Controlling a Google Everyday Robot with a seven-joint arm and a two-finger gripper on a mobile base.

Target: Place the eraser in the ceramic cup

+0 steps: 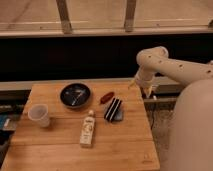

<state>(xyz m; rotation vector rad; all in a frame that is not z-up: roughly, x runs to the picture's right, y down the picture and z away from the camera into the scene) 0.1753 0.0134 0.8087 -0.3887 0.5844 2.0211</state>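
Note:
The eraser [112,109], a black block with white stripes, lies on the wooden table [60,150] right of centre, resting partly on a flat blue-grey pad [119,116]. The ceramic cup [39,115], whitish and without a handle, stands upright near the table's left edge. My gripper [148,91] hangs from the white arm [170,64] beyond the table's right back corner, apart from the eraser and to its upper right. It is open and holds nothing.
A wide black bowl [75,94] sits at the back centre. A small red oblong thing [106,97] lies between bowl and eraser. A pale bottle [88,129] lies on its side in the middle. A dark wall and a window ledge run behind the table.

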